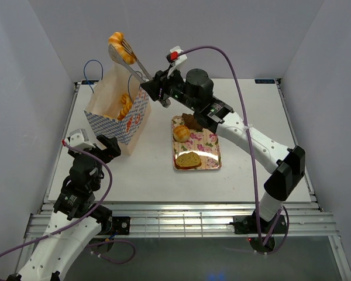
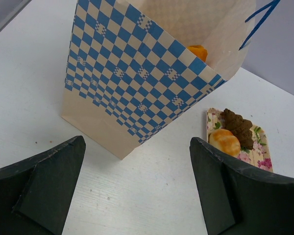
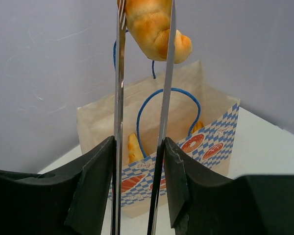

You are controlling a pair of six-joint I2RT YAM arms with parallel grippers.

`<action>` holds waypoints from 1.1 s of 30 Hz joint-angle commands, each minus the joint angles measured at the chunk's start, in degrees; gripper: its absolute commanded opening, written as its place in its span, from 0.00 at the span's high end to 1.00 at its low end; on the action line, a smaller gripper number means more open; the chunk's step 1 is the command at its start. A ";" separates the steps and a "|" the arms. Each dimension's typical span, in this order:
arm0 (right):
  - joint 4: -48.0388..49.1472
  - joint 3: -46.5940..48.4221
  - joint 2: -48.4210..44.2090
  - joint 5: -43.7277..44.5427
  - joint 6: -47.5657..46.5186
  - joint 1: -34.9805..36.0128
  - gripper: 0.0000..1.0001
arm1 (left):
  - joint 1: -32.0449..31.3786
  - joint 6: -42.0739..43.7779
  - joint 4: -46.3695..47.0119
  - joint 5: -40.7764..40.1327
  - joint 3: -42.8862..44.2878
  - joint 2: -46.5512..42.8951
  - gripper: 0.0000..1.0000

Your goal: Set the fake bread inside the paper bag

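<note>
Near-left of the table [image 1: 240, 181]: left gripper [image 2: 137, 142] spread wide, gripping nothing, well above the surface, aimed at the near corner of the paper bag [image 2: 137, 73], just short of it. Mid-table, right of the bag: floral tray [image 1: 213, 161] with flat slice [image 1: 188, 159] at its near end, round bun [image 1: 181, 133] and dark brown piece [image 1: 193, 122] at its far end. Far-left: bag upright, mouth open, golden loaves [image 1: 126, 105] inside. Higher up: right gripper [image 3: 139, 142] clamped narrow on metal tongs [image 3: 118, 98], tongs pinching a croissant-like roll [image 3: 154, 24] high above the bag, not touching it. Right arm [image 1: 263, 146] stretched diagonally from the near-right edge toward the far-left corner, wrist raised.
</note>
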 commanded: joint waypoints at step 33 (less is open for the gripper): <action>2.38 -0.22 -5.12 10.56 -3.00 -0.02 0.37 | -0.32 0.39 0.98 0.44 -0.17 -0.50 0.02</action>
